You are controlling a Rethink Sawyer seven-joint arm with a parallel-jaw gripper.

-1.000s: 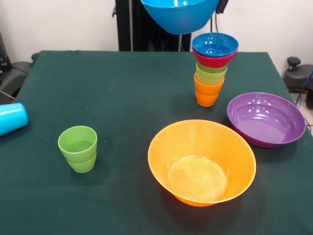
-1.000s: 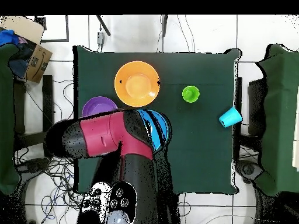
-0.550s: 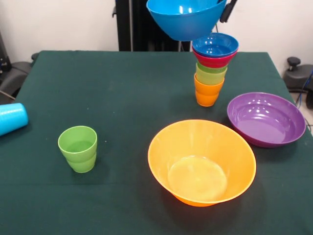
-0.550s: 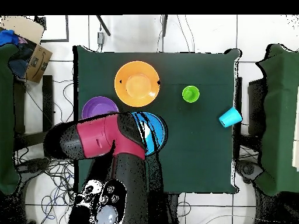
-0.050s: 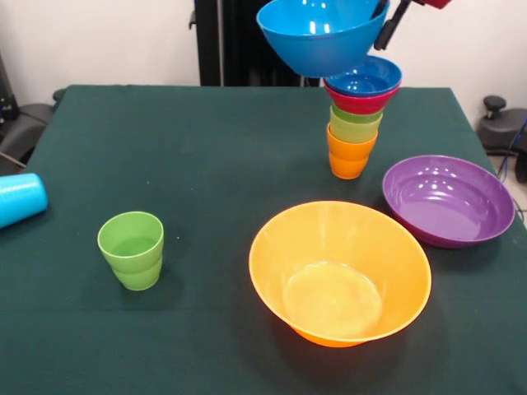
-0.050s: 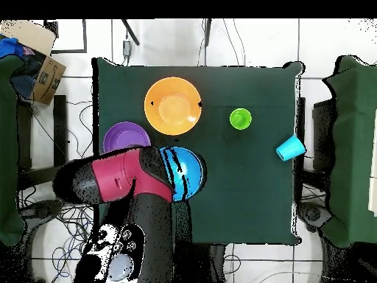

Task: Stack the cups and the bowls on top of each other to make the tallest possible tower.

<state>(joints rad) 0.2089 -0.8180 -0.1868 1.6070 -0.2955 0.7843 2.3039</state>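
A big blue bowl [image 5: 317, 37] hangs in the air at the top of the front view, tilted, with my gripper [image 5: 382, 31] shut on its right rim. It overlaps the upper left of the tower [image 5: 357, 115], which has an orange cup lowest, a green cup, a red bowl and a small blue bowl on top. From overhead the held blue bowl [image 6: 182, 172] sits at the end of my red and black arm [image 6: 118, 178], which hides the tower. On the table stand a large orange bowl [image 5: 340, 271], a purple bowl [image 5: 449, 200] and a green stepped cup [image 5: 132, 249].
A light blue cup [image 5: 18, 198] lies on its side at the left edge of the dark green table [image 5: 206, 148]. The overhead view shows the orange bowl [image 6: 172, 105], purple bowl [image 6: 121, 136], green cup [image 6: 240, 118] and light blue cup [image 6: 290, 147].
The held blue bowl has moved right in the front view, closer to the tower, and now overlaps its top bowl. Nothing on the table has shifted.
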